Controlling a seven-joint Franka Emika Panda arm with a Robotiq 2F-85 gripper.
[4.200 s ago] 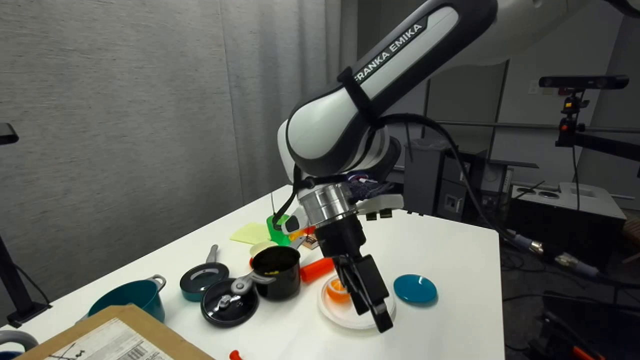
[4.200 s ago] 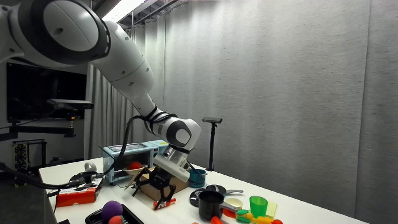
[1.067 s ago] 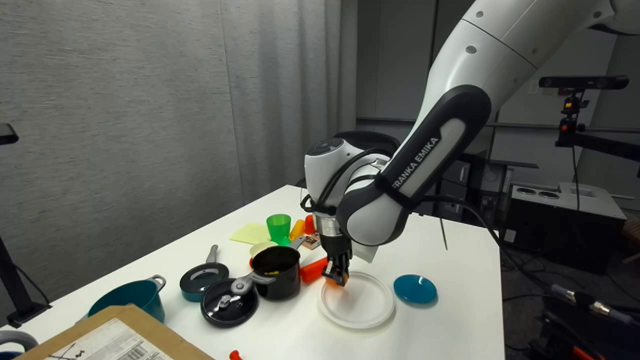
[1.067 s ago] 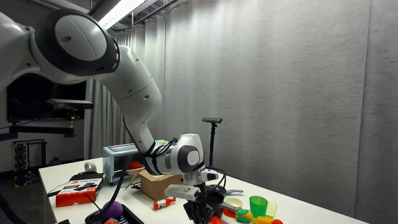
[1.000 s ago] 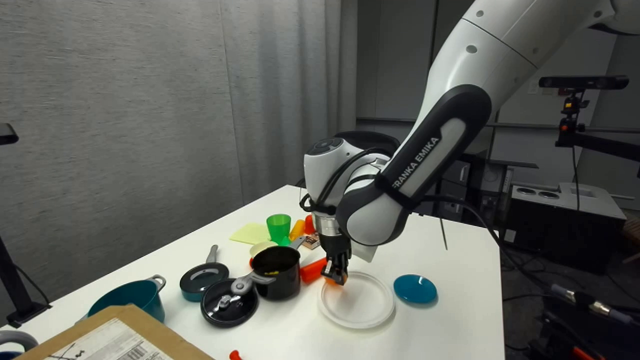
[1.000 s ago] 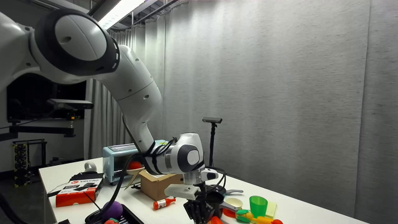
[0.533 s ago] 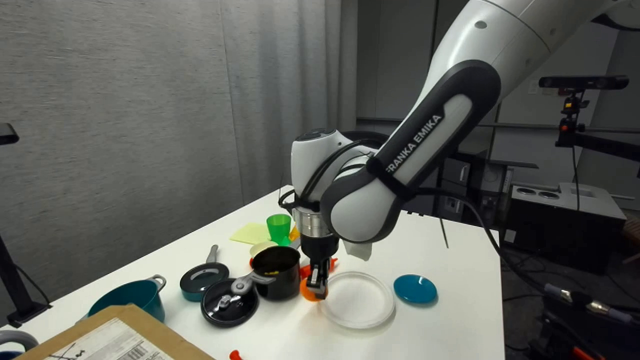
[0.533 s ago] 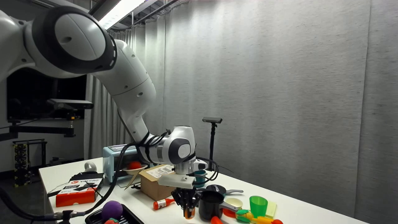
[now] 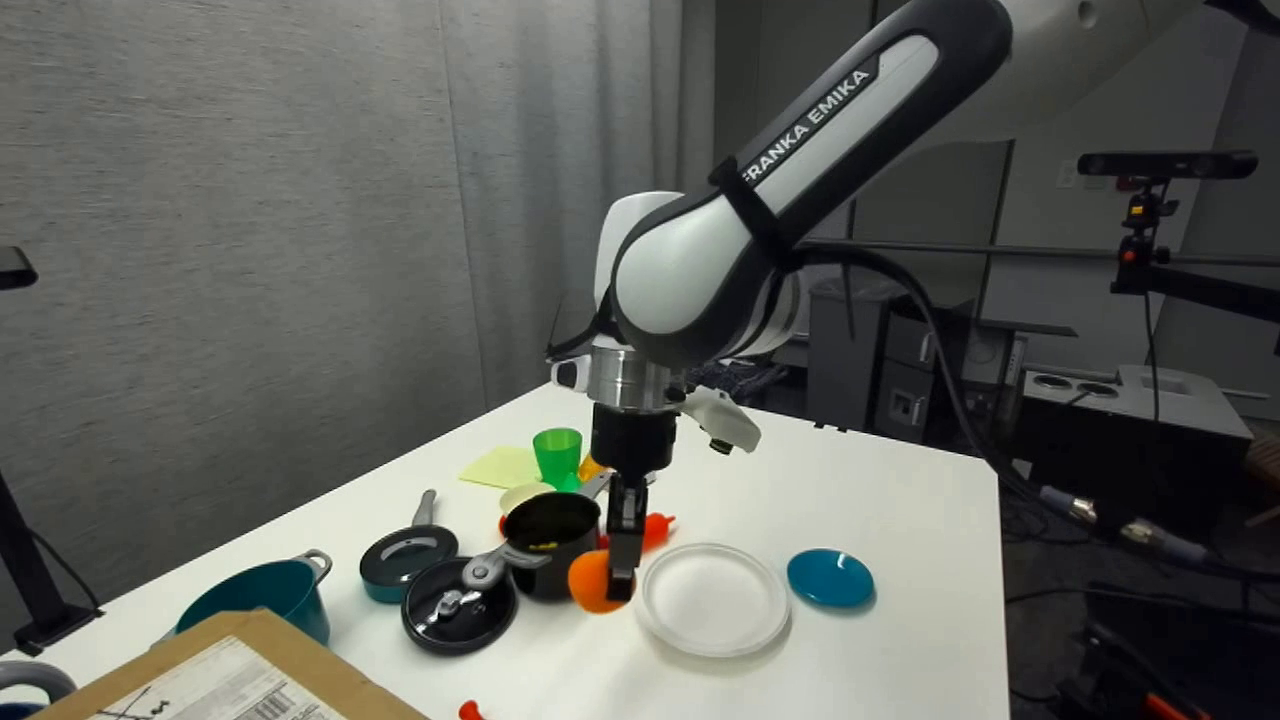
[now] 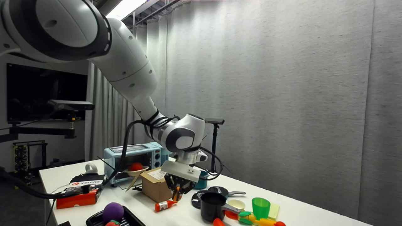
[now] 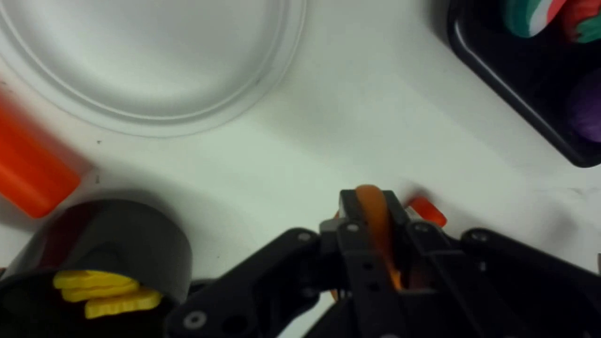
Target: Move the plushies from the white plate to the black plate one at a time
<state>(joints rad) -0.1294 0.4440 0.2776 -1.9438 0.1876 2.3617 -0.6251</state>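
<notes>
in both exterior views, the grey curtain point(image 10: 267, 94) hangs along one side of the worktop point(image 9: 880, 500). the robot arm point(image 10: 128, 66) extends over the worktop. the light-blue toaster oven point(image 10: 138, 158) stands toward one end of the worktop; the cardboard box point(image 10: 154, 190) is positioned near it. the end effector point(image 11: 373, 204) points down, its two fingers drawn in and pinching a held object. the black tray point(image 11: 526, 80) rests on the worktop, apart from the white plate point(image 9: 713, 600), which lies flat. the black pot point(image 9: 555, 570) stands upright near the white plate. the blue dish point(image 9: 830, 578) lies just beside the white plate, on the side away from the black pot. the green cup point(image 9: 558, 458) stands upright near the black pot. the red bottle point(image 10: 162, 206) lies on its side near the cardboard box. the purple toy point(image 10: 113, 212) is seated in the black tray. the orange toy point(image 9: 590, 583) is the object clamped in the end effector; in the wrist view, a narrow strip of it is visible between the fingertips. it is positioned outside the rim of the white plate. the red toy point(image 10: 112, 223), with a green top, lies in the black tray. the yellow pieces point(image 11: 105, 291) lie inside the black pot.
</notes>
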